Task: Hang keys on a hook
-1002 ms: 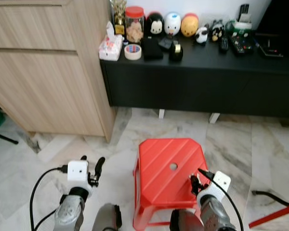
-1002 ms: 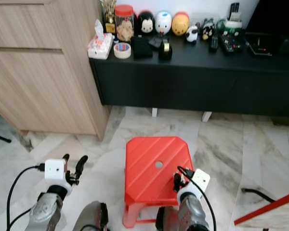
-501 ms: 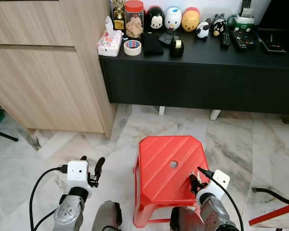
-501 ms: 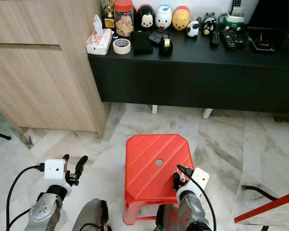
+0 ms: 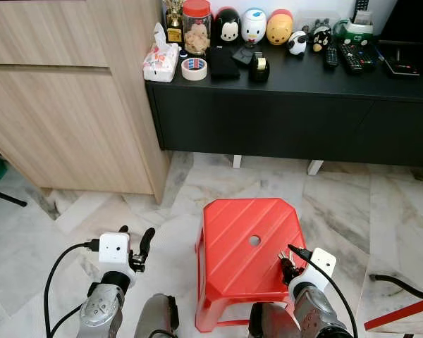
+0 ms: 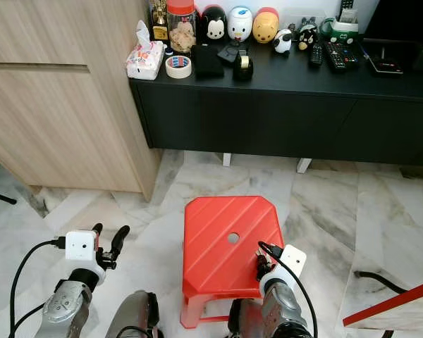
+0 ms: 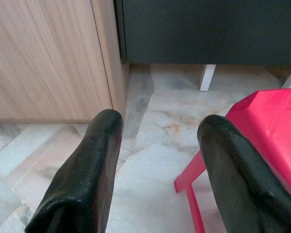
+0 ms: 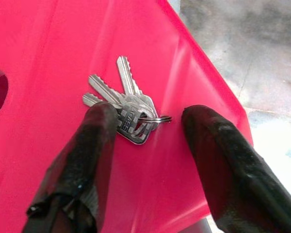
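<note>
Right wrist view puts the keys [image 8: 128, 109] flat on the red stool [image 8: 48, 160], a small silver bunch on a ring, lying near the stool's right edge, away from its centre hole. The right gripper [image 8: 143, 145] is poised over them with fingers spread wide, one finger [image 8: 94, 141] at the bunch's edge and the other well clear, so it looks lined up to close on the keys; nothing is held yet.

The left gripper [image 5: 134, 243] hangs left of the stool over the marble floor [image 5: 352, 211], fingers wide, holding nothing.

Beyond the stool stands a low black table [image 5: 289, 105] crowded with toys, a jar [image 5: 197, 28], tape [image 5: 194, 68] and remotes; a wooden cabinet [image 5: 63, 105] stands to its left. I can make out no hook anywhere. Nothing lies between gripper and keys.
</note>
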Available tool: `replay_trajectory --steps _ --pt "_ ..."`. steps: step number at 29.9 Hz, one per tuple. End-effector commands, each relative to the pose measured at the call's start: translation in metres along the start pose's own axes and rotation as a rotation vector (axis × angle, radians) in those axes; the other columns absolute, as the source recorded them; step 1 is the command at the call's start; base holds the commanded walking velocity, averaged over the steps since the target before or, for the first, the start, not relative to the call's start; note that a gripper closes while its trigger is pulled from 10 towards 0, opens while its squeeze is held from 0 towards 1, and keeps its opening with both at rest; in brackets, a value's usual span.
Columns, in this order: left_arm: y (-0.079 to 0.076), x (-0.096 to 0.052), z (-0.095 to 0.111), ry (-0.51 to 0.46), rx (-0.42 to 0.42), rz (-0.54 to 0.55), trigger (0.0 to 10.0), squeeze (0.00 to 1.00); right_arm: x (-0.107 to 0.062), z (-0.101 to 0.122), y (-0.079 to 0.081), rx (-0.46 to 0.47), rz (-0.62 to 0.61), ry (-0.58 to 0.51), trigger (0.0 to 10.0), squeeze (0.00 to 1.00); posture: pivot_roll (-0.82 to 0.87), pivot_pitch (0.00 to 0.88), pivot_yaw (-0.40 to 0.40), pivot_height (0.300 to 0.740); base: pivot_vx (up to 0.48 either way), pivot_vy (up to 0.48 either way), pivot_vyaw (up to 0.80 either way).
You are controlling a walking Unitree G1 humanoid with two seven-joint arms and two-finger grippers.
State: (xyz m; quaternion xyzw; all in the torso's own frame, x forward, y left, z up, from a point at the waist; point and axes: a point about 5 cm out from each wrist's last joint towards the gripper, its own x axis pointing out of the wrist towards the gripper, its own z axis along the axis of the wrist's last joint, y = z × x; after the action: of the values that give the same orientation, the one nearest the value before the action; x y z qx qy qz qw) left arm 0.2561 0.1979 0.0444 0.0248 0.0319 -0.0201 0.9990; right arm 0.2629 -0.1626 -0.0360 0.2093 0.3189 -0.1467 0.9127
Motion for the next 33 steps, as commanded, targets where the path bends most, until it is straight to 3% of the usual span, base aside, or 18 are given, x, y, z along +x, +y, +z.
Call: replay_trajectory --steps 1,19,33 --pt "-0.001 -0.004 -0.007 0.038 0.008 -0.011 10.0 0.0 -0.002 -0.011 -0.008 0.0 -0.033 0.048 0.0 0.0 0.11 0.161 -0.035 0.631 0.0 0.0 0.0" --pt "-0.008 0.005 -0.007 0.036 0.033 -0.048 10.0 0.0 -0.001 -0.005 0.003 -0.05 -0.001 0.015 0.0 0.0 0.1 0.112 -0.033 0.631 0.0 0.0 0.0" --pt "-0.01 0.017 -0.007 0.036 0.028 -0.038 10.0 0.0 0.0 0.026 0.023 -0.167 0.117 -0.19 0.0 0.0 0.09 0.057 -0.047 0.631 0.0 0.0 0.0"
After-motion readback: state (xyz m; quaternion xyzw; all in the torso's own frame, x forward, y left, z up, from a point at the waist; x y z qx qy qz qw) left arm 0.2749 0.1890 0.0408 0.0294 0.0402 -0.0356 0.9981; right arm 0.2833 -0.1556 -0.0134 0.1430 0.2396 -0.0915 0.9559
